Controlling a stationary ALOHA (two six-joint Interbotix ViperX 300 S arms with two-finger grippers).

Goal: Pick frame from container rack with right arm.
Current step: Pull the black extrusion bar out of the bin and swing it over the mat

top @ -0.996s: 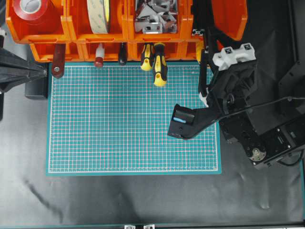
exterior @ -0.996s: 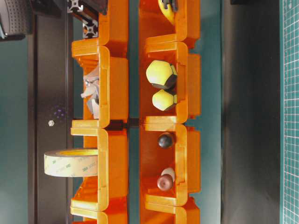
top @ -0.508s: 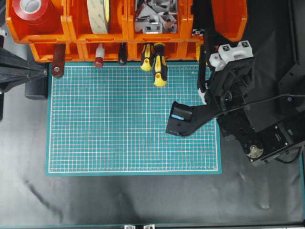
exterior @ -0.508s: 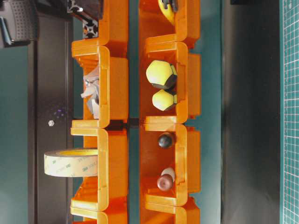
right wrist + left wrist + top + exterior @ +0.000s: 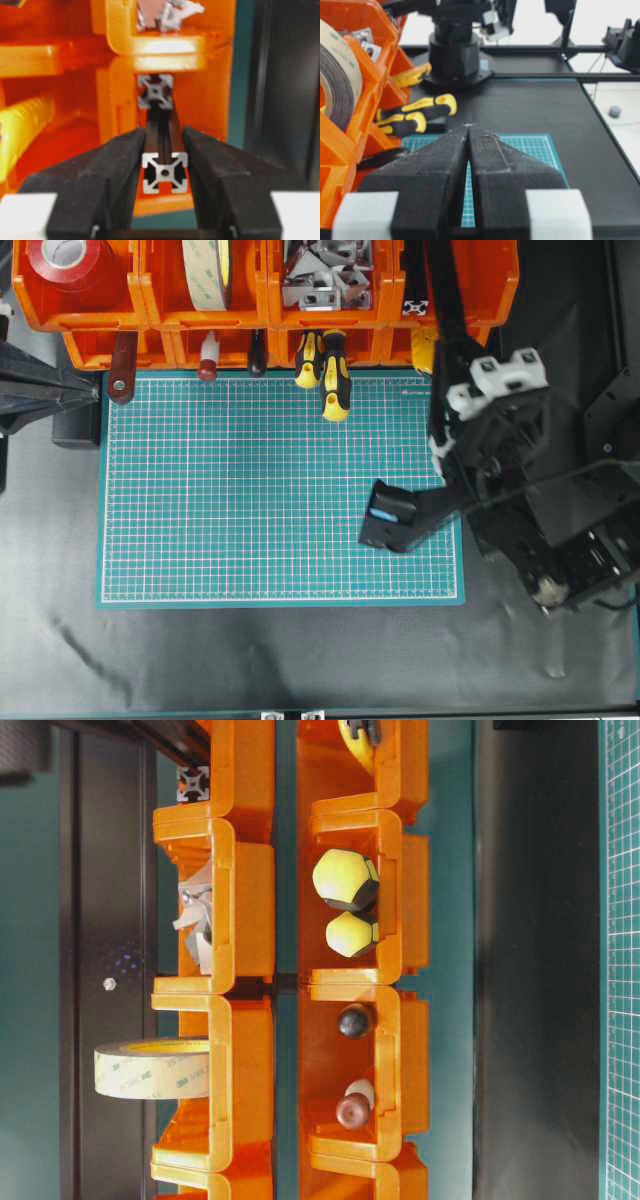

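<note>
My right gripper [image 5: 164,150] is shut on the frame [image 5: 165,172], whose square silver end faces the camera between the two black fingers [image 5: 120,160]. The bar runs back into the orange container rack [image 5: 210,75]. In the overhead view the right arm's white blocks [image 5: 497,380] sit off the mat's right edge. The gripper [image 5: 447,335] reaches up along the black frame [image 5: 436,280] into the rack's [image 5: 250,310] upper right bin. My left gripper [image 5: 468,127] is shut and empty, at the overhead view's left edge [image 5: 95,390].
A second frame end [image 5: 156,91] stays at the bin lip [image 5: 415,308]. The rack also holds red tape [image 5: 65,260], a tape roll [image 5: 208,270], metal brackets [image 5: 325,275] and yellow-and-black screwdrivers [image 5: 335,380]. The green mat [image 5: 250,520] lies in front.
The right arm has barely moved. In the table-level view one frame end at the top left has gone from sight. The left arm has not moved.
</note>
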